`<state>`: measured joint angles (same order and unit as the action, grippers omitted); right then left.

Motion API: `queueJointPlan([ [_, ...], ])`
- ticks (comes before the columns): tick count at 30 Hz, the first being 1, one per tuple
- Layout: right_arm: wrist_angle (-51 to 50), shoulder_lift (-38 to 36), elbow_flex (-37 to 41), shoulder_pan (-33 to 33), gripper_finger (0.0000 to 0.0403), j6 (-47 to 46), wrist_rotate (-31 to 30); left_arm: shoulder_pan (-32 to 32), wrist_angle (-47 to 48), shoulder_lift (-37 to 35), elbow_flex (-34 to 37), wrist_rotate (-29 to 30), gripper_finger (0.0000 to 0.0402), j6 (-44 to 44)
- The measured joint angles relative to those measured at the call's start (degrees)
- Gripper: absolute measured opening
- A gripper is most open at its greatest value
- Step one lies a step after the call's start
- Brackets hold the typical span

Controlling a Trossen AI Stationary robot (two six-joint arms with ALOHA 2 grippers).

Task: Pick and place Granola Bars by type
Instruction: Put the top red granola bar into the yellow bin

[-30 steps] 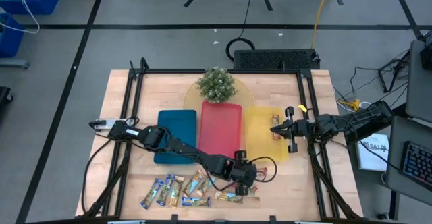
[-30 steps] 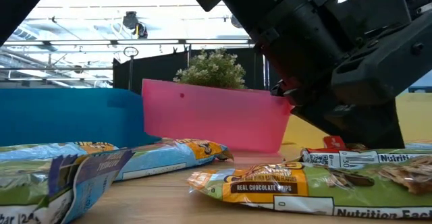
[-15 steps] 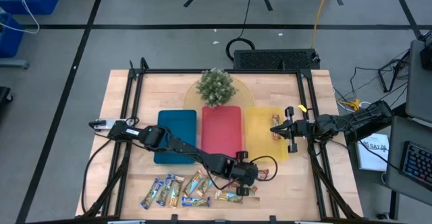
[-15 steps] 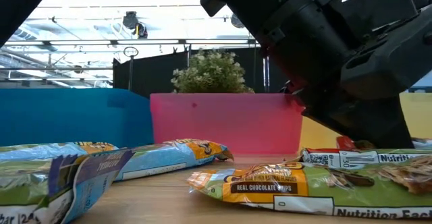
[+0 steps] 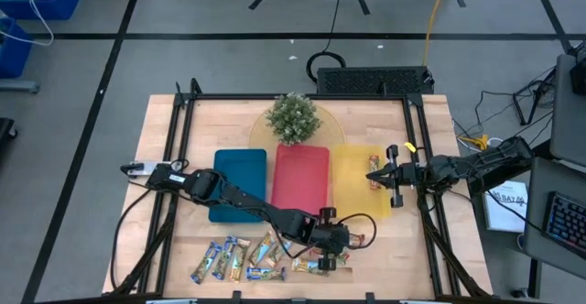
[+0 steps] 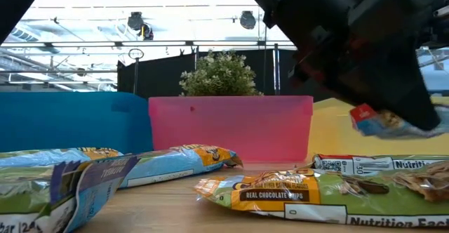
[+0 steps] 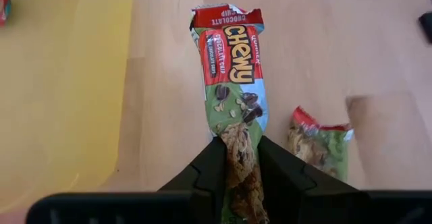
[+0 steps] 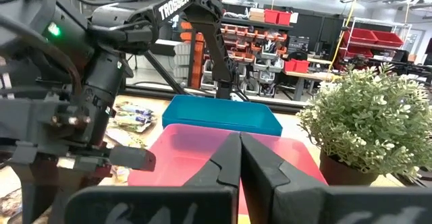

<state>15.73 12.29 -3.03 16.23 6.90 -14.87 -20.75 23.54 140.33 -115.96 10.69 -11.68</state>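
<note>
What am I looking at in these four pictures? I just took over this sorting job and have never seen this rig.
Two dark robot arms work at a wooden table. The overhead picture shows everything: blue tray, red tray, yellow tray, a potted plant, and a pile of granola bars near the front edge. The table-level picture looks across those bars toward the trays. The other two pictures come from cameras on each wrist. The left claw is closed on a red-green Chewy bar, lifted off the wood beside the yellow tray. The right claw is shut and holds nothing; it waits over the yellow tray, where one bar already lies.
</note>
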Motion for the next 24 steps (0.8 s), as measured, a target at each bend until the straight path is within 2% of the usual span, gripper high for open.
queueJointPlan([
  [12,-0.2,0.0,0.0,0.0,0.0,0.0,0.0,0.0,-2.7,-1.8,-0.5,-4.1,0.008,0.6],
  [18,-0.2,0.0,0.0,0.0,0.0,0.0,0.0,0.0,-6.3,-3.0,-0.5,-11.8,0.008,4.5],
  [24,-0.1,0.0,0.0,0.0,0.0,-0.2,0.0,0.2,-11.7,-3.7,-0.5,-25.4,0.008,10.0],
])
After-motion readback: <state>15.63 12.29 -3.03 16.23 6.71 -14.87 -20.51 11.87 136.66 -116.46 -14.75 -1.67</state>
